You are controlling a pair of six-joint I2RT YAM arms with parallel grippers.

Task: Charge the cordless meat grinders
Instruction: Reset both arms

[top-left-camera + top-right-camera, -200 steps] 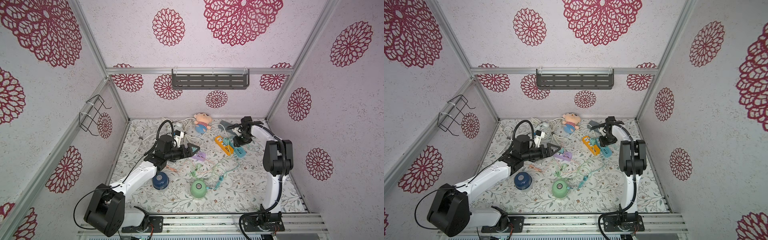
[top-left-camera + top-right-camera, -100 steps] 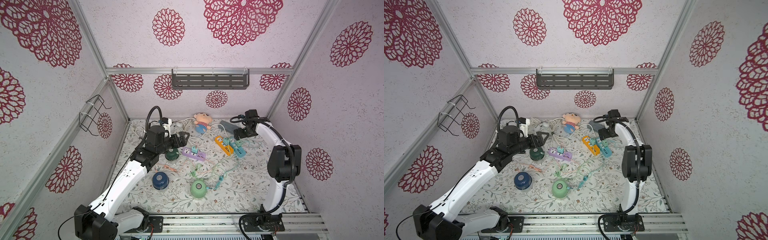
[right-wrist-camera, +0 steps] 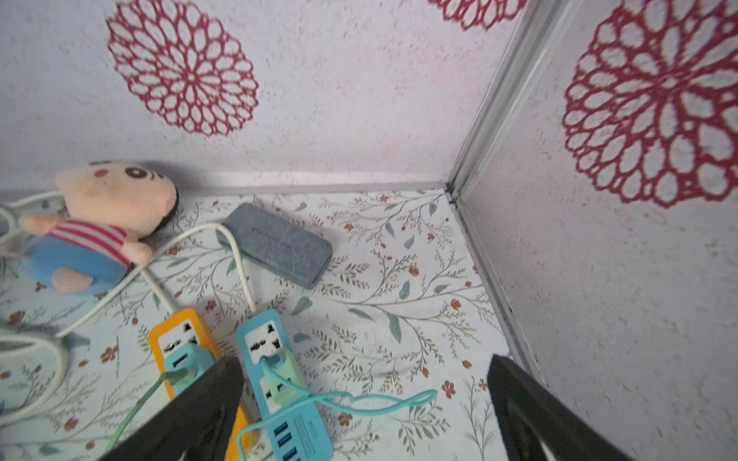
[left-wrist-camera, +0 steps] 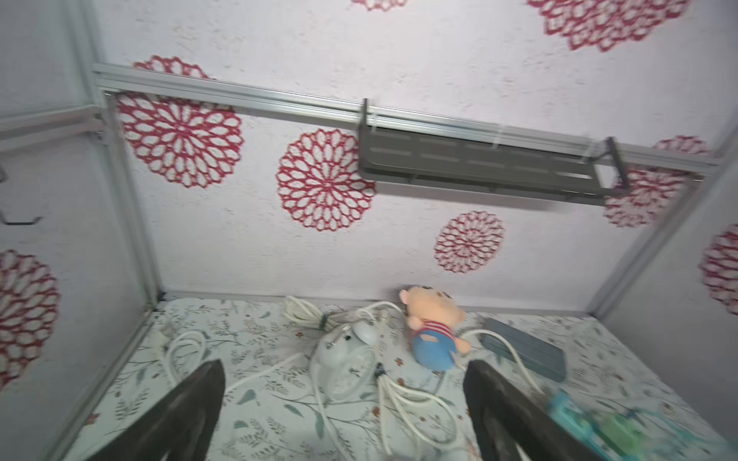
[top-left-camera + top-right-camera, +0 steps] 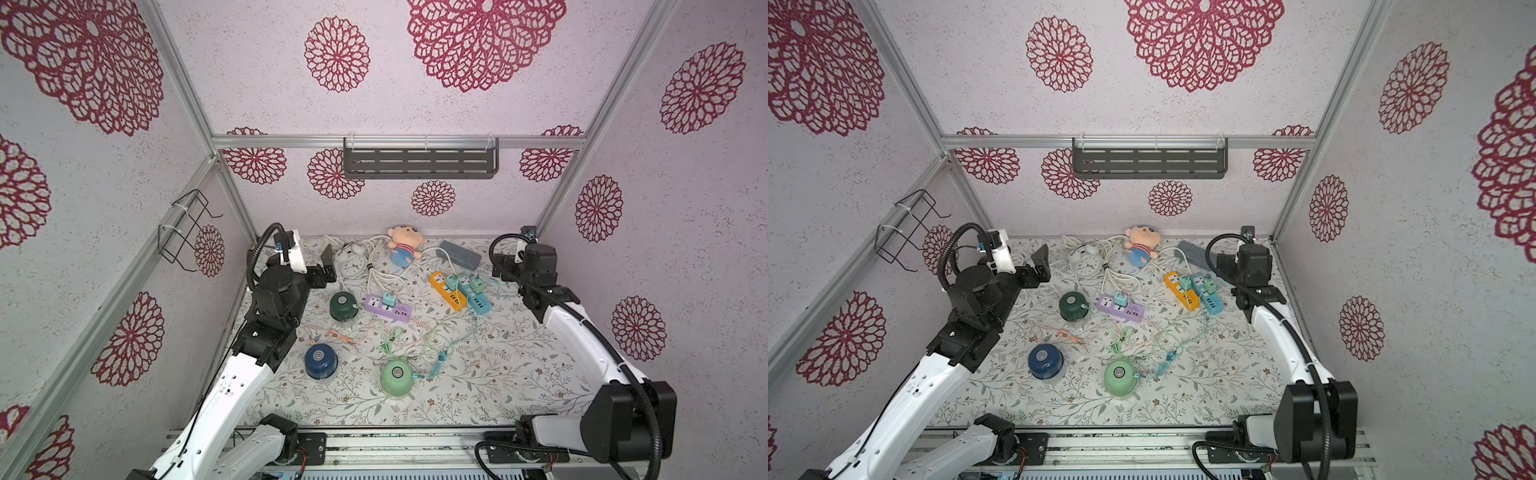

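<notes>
Nearest you, well short of both jaws, the light green domed plastic grinder [image 5: 397,376] and the navy blue domed plastic grinder [image 5: 320,361] stand on the floral table [image 5: 498,374]. The dark green domed grinder [image 5: 343,306] stands nearer your left jaws, just beside the purple power strip [image 5: 388,307]. Your left jaws and right jaws gape wide, holding nothing.
</notes>
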